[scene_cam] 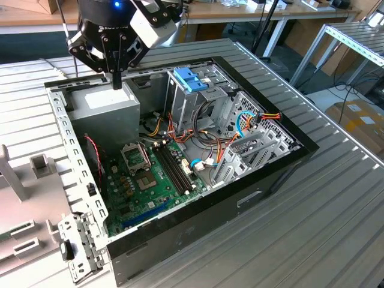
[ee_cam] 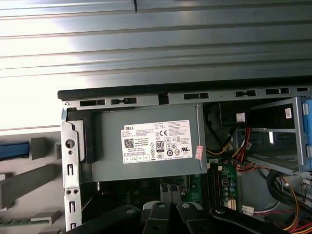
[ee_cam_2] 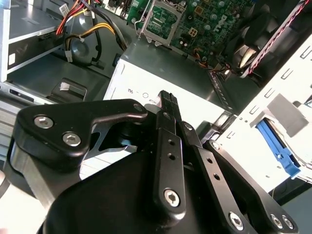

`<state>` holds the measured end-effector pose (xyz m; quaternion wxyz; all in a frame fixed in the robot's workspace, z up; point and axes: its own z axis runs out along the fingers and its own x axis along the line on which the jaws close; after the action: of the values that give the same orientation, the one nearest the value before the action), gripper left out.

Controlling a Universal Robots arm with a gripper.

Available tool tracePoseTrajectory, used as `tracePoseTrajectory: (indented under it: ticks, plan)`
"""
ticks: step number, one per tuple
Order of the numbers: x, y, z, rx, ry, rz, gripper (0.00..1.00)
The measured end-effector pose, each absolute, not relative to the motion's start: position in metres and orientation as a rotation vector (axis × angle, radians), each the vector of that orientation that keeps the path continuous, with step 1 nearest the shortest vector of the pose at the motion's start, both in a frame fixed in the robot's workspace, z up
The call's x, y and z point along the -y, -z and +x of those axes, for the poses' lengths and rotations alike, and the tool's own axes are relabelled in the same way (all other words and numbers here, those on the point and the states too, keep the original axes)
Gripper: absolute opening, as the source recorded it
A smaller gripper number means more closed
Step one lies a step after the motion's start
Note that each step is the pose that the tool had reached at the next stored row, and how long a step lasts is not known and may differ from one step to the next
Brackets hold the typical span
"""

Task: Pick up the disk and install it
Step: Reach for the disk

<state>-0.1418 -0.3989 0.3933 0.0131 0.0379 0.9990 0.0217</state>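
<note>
One ribbed metal table (scene_cam: 336,198) carries everything, and its bare surface on the exterior view's right is the widest free room. Next in size, the open computer case (scene_cam: 270,174) lies on its side. Its thin perforated rim (ee_cam: 161,92) is the edge to respect, and I judge that any sideways travel should be made above that rim, not across it. Inside, the grey power-supply box (scene_cam: 111,108) fills the corner under the arm. Its flat top gives no hold and little margin. The drive cage (scene_cam: 198,99) with its blue latch (scene_cam: 191,78) stands beside the box, with loose cables (scene_cam: 240,129) crowding its near side, so the clean way in is from straight above.

The gripper (scene_cam: 117,81) hangs just over the power-supply box, apart from it. Its fingers are drawn together and nothing is between them.

A grey fixture (scene_cam: 24,198) sits on the table just beyond the case wall. In the first wrist view a blue strip (ee_cam: 14,148) lies on it. I take this for the rail of the disk, though I cannot tell for certain. To do this step well, rise clear before crossing the wall, then part the fingers while above the fixture.
</note>
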Motion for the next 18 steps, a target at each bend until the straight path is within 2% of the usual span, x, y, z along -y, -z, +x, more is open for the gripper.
tracePoseTrajectory:
  ticks: [18]
  plan:
    - [0.3989,-0.3933,-0.1489,-3.113,-0.068,0.118,0.11]
